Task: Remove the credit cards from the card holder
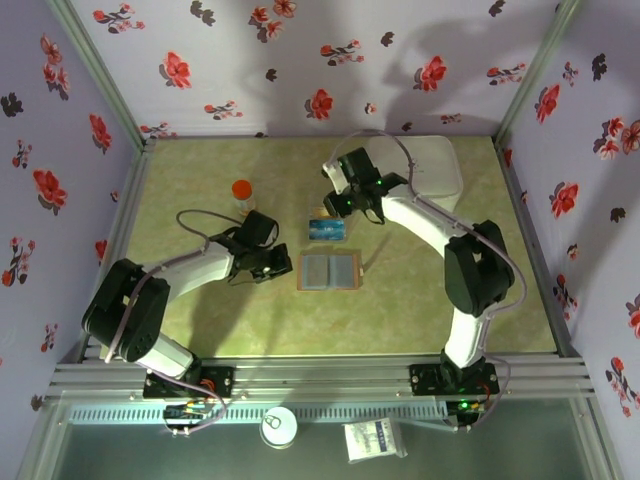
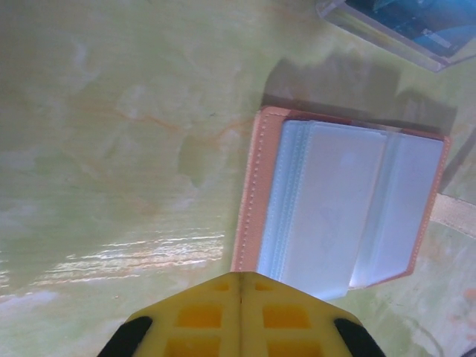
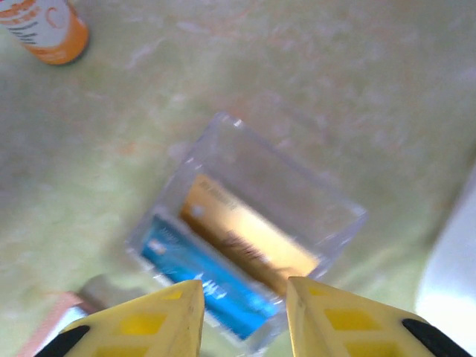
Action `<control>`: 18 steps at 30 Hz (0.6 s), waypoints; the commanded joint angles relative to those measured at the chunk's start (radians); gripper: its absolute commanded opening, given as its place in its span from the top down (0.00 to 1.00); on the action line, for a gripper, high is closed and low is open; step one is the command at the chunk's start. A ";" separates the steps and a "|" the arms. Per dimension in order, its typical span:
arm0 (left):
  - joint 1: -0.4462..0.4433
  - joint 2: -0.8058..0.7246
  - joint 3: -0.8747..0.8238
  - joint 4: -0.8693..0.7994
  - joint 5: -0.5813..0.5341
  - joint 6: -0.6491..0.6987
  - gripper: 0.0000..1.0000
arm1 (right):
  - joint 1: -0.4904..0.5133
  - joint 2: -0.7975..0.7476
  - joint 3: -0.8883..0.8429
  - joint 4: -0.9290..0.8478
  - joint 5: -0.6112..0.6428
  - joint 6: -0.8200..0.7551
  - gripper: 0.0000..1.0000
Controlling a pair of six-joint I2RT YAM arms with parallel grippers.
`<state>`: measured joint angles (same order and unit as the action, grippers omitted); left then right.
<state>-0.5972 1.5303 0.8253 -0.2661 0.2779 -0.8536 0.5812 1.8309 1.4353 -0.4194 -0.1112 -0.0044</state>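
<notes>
Blurrily, right end effector (image 3: 242, 291) gapes over credit cards (image 3: 239, 245); left end effector (image 2: 239, 288) closed.

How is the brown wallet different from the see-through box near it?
The tan-brown bifold card holder lies open and flat; the clear plastic box has raised walls. The box holds a blue card and a gold card; the holder's sleeves look empty. Both are rectangular and sit on the greenish table.
</notes>
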 commanded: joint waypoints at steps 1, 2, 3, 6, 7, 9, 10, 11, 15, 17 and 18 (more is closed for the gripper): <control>-0.001 0.019 0.026 0.019 0.050 0.026 0.97 | 0.016 -0.072 -0.132 0.146 -0.127 0.324 0.68; -0.002 0.022 0.026 0.025 0.055 0.024 0.97 | 0.022 -0.088 -0.177 0.196 -0.152 0.375 0.68; -0.004 0.026 0.028 0.033 0.060 0.025 0.97 | 0.035 -0.105 -0.223 0.245 -0.163 0.425 0.70; -0.009 0.035 0.030 0.052 0.073 0.028 0.98 | 0.062 -0.120 -0.295 0.254 -0.156 0.559 0.75; -0.009 0.041 0.031 0.055 0.077 0.032 0.98 | 0.077 -0.126 -0.318 0.266 -0.156 0.584 0.75; -0.012 0.056 0.032 0.055 0.082 0.042 0.98 | 0.101 -0.139 -0.363 0.284 -0.138 0.637 0.75; -0.012 0.062 0.031 0.054 0.087 0.046 0.98 | 0.112 -0.145 -0.384 0.296 -0.136 0.661 0.76; -0.013 0.067 0.028 0.055 0.087 0.050 0.98 | 0.121 -0.150 -0.398 0.302 -0.137 0.679 0.76; -0.022 0.078 0.010 0.080 0.094 0.050 0.98 | 0.142 -0.151 -0.405 0.249 -0.144 0.738 0.77; -0.029 0.088 0.010 0.090 0.095 0.050 0.98 | 0.147 -0.151 -0.408 0.245 -0.163 0.745 0.75; -0.030 0.092 0.006 0.099 0.095 0.050 0.98 | 0.149 -0.151 -0.412 0.249 -0.165 0.750 0.74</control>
<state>-0.6178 1.5990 0.8318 -0.1940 0.3531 -0.8303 0.7254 1.7145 1.0370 -0.1772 -0.2550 0.6781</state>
